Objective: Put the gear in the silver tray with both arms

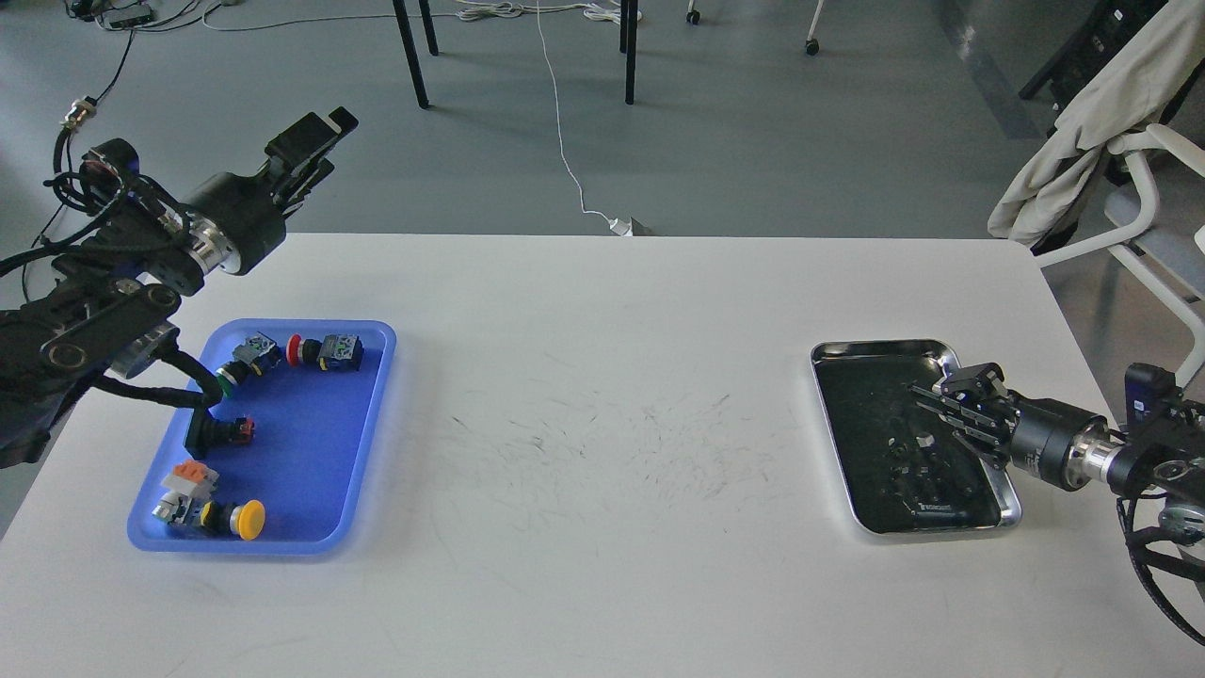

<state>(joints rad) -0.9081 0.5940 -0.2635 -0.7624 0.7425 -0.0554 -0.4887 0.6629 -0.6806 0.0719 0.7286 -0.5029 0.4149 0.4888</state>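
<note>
The silver tray (885, 349) lies at the right of the white table, its dark bottom showing small specks and reflections. My right gripper (941, 407) reaches in from the right edge and hovers low over the tray's right half. It is dark against the dark bottom, but its fingers can be told apart. The gear, several push-button switches (325, 351), lies in a blue plastic tray (377, 395) at the left. My left gripper (320, 146) is raised above the table's far left corner, away from the switches, open and holding nothing.
The white table (602, 424) has scuff marks at its middle. A chair with a beige cloth (1101, 104) stands off the right far corner. Table legs and a white cable (565, 160) are on the floor beyond.
</note>
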